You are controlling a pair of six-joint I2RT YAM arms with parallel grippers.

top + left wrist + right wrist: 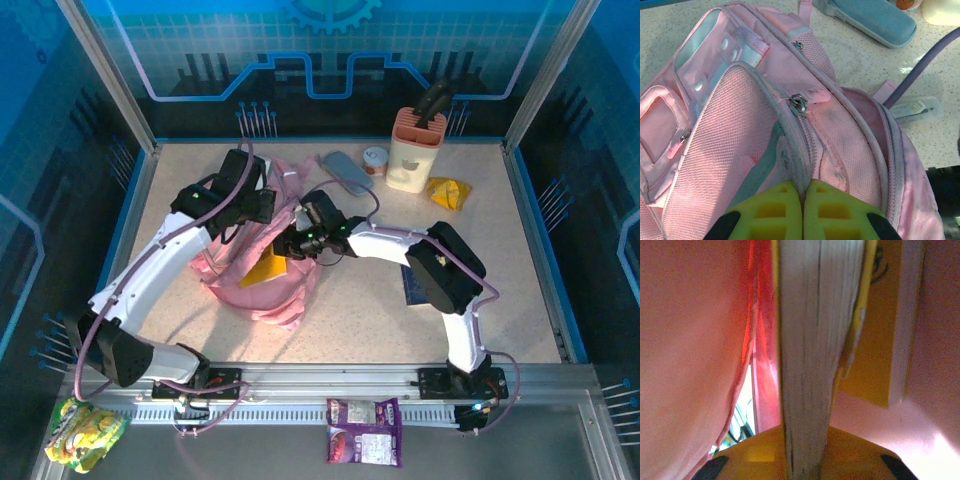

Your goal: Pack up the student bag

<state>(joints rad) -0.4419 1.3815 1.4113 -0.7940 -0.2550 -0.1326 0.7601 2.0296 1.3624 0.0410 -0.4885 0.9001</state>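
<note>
A pale, speckled surface [360,320] with a blue border sat inside a booth of glossy blue walls [320,60] printed with circuit-style lines and framed by metal posts [110,80].

The student bag [255,295], pink and slumped, lay left of centre in the overhead view. It was open at the top, between the two arms.

The left end effector [802,190] had its yellow-green fingers pressed together on the bag's zip edge, at the bottom of the left wrist view.

The right end effector [805,460] reached inside the pink lining. A yellow book [815,340] stood on edge between its fingers, which were opening.

Along the upper right of the surface stood a grey-blue pencil case [345,172], a small tin [375,160] and a cream holder [415,150] with a pink top. A yellow packet [447,192] lay just beside the holder.

A dark book [412,285] lay partly under the right arm.

At the bottom of the frame a metal rail [330,385] carried both arm bases. Below the rail, a green-yellow packet [85,435] lay at lower left and a purple packet [365,430] at lower centre.
</note>
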